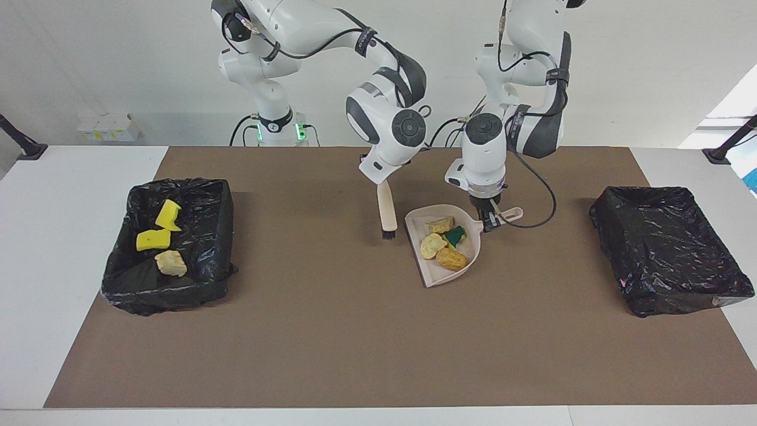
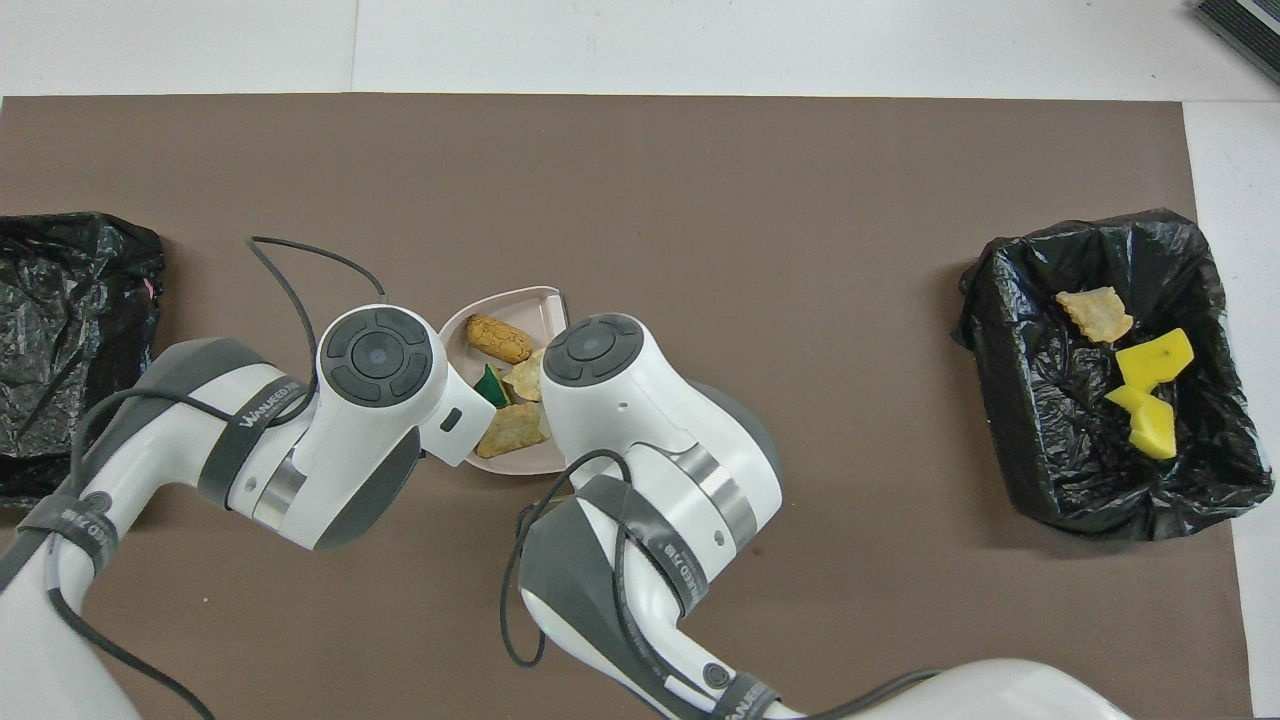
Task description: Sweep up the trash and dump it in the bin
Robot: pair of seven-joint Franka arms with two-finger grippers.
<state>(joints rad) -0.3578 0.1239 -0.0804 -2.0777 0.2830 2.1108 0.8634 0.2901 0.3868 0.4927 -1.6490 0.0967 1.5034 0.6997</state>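
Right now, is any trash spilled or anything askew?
Nothing stands out. Four chunks lie in the dustpan, which the left gripper holds by its handle; the right gripper holds the brush beside it. No trash shows on the mat.

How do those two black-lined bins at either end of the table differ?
The bin at the right arm's end holds three foam chunks: two bright yellow, one pale tan. The bin at the left arm's end shows no trash inside. The first looks squarer and deeper, the second lower and more spread out. Both are lined with crinkled black plastic.
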